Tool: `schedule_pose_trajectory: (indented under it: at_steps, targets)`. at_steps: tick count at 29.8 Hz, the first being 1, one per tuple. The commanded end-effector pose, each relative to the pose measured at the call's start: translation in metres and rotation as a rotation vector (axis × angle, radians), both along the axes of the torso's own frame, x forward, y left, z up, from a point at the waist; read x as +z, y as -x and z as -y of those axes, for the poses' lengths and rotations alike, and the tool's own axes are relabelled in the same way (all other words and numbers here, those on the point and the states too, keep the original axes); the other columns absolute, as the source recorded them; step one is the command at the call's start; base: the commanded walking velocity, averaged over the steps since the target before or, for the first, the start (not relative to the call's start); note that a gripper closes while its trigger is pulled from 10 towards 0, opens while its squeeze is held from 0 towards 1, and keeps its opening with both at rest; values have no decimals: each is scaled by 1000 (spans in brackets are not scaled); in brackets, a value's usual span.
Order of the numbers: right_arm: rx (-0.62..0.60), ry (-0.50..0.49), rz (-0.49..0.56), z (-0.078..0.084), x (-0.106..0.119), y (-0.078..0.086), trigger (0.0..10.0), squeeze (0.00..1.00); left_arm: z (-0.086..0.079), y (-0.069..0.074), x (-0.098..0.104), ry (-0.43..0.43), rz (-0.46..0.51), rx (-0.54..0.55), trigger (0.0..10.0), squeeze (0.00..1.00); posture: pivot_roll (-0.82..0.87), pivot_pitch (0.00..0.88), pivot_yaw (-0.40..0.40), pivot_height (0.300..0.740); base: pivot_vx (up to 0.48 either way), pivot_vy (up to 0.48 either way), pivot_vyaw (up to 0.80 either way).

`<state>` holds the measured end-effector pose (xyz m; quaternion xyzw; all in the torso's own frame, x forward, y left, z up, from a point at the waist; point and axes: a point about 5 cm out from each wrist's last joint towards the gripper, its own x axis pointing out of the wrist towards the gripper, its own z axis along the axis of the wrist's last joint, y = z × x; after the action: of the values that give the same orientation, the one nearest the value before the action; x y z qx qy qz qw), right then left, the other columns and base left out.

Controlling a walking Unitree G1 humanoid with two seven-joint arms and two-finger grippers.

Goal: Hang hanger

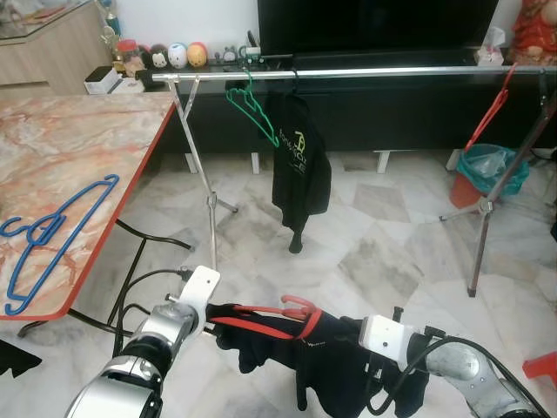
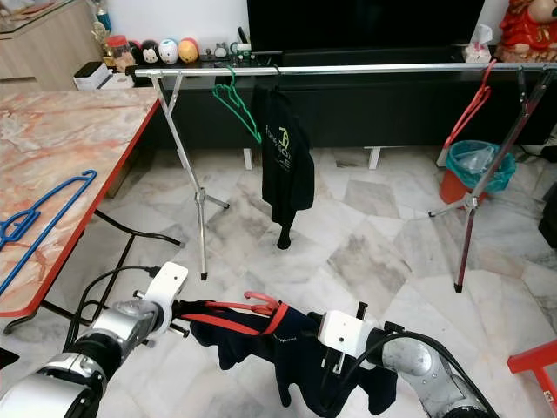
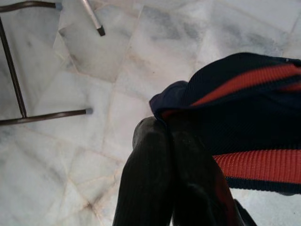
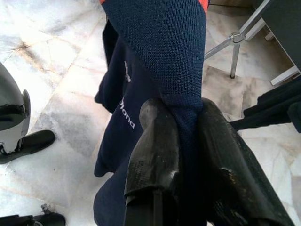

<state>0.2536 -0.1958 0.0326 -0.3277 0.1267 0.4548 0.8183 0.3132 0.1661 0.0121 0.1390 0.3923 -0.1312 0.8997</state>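
**Garment on red hanger held low, rail ahead and above**

The left gripper is pinched on the red-striped edge of the navy top; the right gripper is clamped on its cloth. The red hanger lies crosswise between them, hook towards the rail. The rail stands well ahead and higher, bare between the black shirt and another red hanger near the far stand.

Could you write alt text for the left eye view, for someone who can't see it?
Two silver robot arms hold a dark navy garment on a red hanger low above a marble floor. Ahead stands a metal clothes rail carrying a green hanger, a black hoodie and another red hanger. A blue hanger lies on the table at left.
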Motion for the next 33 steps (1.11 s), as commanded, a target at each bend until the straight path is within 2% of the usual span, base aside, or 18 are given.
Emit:
schedule_pose_trajectory:
  at_steps: [1,4,6,10,12,13,19,21,23,24,25,26,30,33]
  targets:
    - [-95,-50,95,16,22,-13,10000,0,-29,12,-10,-104,-47,58,0,0,-72,0,61,740,0,0,0]
    - [-113,-121,101,18,29,-15,10000,0,-31,15,-12,-109,-55,71,0,0,-72,0,61,740,0,0,0]
    - [-136,-210,95,19,37,-16,10000,0,-31,16,-14,-107,-67,62,0,0,-72,0,61,740,0,0,0]
    - [-95,-289,49,17,43,-11,10000,0,-29,19,-18,-111,-86,27,0,0,-72,0,62,740,0,0,0]
    - [-133,-317,65,19,46,-14,10000,0,-29,20,-18,-113,-86,30,0,0,-72,0,62,740,0,0,0]
    - [-142,-362,60,20,50,-15,10000,0,-30,21,-19,-121,-89,29,0,0,-72,0,62,740,0,0,0]
    - [-128,-383,55,19,54,-13,10000,0,-26,23,-22,-96,-103,-8,0,0,-72,0,61,740,0,0,0]
    - [-169,-383,76,15,51,-17,10000,0,-10,20,-19,-6,-77,-97,0,0,-72,0,60,740,0,0,0]
    - [-177,-380,78,14,50,-18,10000,0,-5,19,-18,18,-66,-129,0,0,-72,0,60,740,0,0,0]
    - [-192,-384,78,10,47,-19,10000,0,2,17,-16,37,-47,-179,0,0,-69,0,60,740,0,0,0]
    - [-201,-411,62,5,44,-18,10000,0,6,15,-13,42,-15,-222,1137,0,-68,0,60,740,0,0,0]
    - [-170,-424,23,-2,38,-12,10000,0,9,10,-7,46,41,-255,10000,0,-68,0,60,740,0,0,0]
    - [-142,-402,-20,-7,29,-4,10000,0,8,0,5,8,141,-269,10000,0,-63,0,60,740,0,0,0]
    - [-152,-398,-28,-5,27,-3,10000,0,1,-4,9,-31,172,-246,10000,0,-65,0,60,740,0,0,0]
